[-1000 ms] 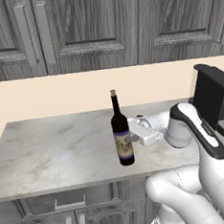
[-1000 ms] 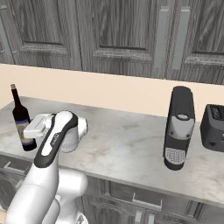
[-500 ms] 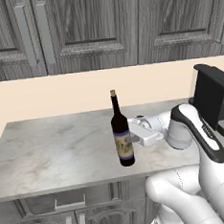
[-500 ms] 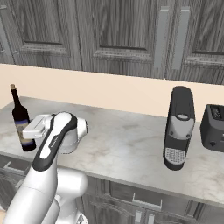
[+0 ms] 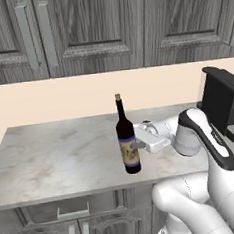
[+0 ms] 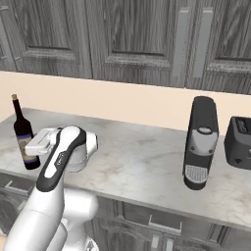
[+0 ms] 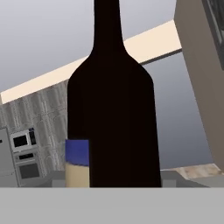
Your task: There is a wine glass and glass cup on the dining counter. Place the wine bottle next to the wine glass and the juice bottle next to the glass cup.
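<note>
The wine bottle (image 5: 127, 140), dark with a tan top and a beige label under a blue band, stands upright near the front edge of a marbled wall counter (image 5: 52, 155). My gripper (image 5: 137, 145) reaches in from the right at label height and is shut on the bottle's body. From the right base view the wine bottle (image 6: 23, 135) is at the far left with the gripper (image 6: 30, 150) against it. In the hand view the wine bottle (image 7: 114, 127) looms close and dark. The wine glass, glass cup, juice bottle and dining counter are out of view.
A black coffee machine (image 6: 200, 142) stands on the counter to the right of the arm, with a dark toaster (image 6: 238, 142) beyond it. Grey panelled cabinets (image 5: 96, 30) hang above, and drawers (image 5: 72, 213) sit below the counter's front edge.
</note>
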Motion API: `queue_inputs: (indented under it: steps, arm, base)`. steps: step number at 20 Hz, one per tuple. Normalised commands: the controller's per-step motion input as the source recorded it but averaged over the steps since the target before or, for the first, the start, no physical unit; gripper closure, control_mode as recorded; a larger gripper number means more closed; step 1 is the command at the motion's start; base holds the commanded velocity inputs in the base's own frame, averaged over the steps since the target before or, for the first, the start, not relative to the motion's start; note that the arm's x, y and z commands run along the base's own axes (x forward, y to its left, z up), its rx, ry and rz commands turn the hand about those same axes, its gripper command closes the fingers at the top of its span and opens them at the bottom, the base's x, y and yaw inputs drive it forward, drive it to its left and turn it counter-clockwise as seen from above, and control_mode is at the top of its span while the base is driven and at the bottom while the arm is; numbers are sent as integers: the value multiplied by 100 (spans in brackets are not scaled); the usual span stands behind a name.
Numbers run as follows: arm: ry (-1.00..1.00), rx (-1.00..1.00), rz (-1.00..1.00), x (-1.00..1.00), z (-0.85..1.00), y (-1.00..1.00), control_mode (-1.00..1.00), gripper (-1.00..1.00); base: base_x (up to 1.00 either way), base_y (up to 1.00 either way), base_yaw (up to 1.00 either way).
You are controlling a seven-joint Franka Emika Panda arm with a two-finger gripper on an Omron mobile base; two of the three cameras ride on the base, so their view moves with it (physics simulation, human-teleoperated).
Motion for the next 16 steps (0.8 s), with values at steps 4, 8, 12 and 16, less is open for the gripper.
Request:
queue_inputs:
  steps: [4,8,12,16]
  arm:
    - [0,0,0,0,0,0,100,100]
    - [0,0,0,0,0,0,100,100]
    - [0,0,0,0,0,0,100,100]
    - [0,0,0,0,0,0,100,100]
  base:
    - [-50,13,-1]
    - [-58,10,0]
    - [-68,14,17]
    - [-37,17,66]
